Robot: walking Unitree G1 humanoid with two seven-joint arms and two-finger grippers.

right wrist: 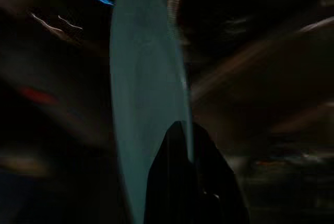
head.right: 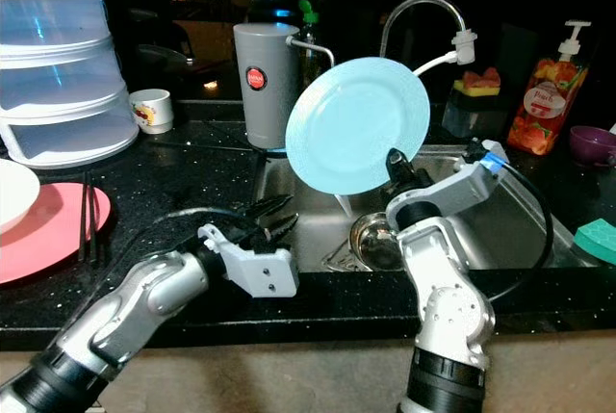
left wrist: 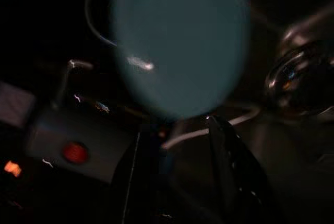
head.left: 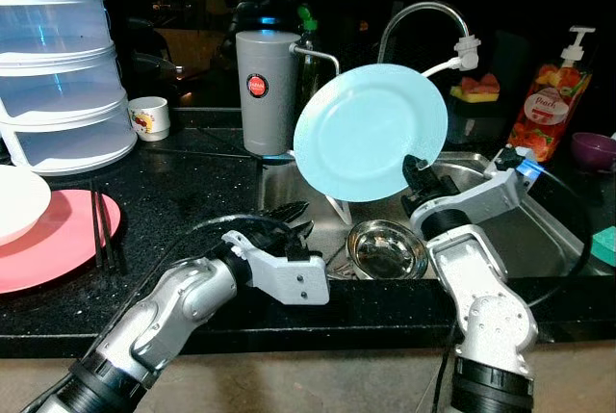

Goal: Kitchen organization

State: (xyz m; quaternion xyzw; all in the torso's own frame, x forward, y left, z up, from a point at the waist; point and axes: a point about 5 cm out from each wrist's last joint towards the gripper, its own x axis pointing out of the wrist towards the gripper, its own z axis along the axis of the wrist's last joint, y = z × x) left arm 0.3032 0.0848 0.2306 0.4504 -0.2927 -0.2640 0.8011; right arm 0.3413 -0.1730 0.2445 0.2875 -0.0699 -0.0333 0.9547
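right gripper (head.left: 416, 174) pinches blue plate (head.left: 371, 131) at its 5 o'clock rim, held on edge | left gripper (head.left: 289, 222) spread, empty, plate at its 1 o'clock | right arm nearer

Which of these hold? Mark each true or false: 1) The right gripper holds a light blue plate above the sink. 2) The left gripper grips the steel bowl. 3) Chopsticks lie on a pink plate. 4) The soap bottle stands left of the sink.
1) True: the right gripper is shut on the light blue plate, raised over the sink.
2) False: the left gripper is open at the sink's near edge, apart from the steel bowl.
3) True: the chopsticks rest on the pink plate.
4) False: the soap bottle stands to the sink's right.
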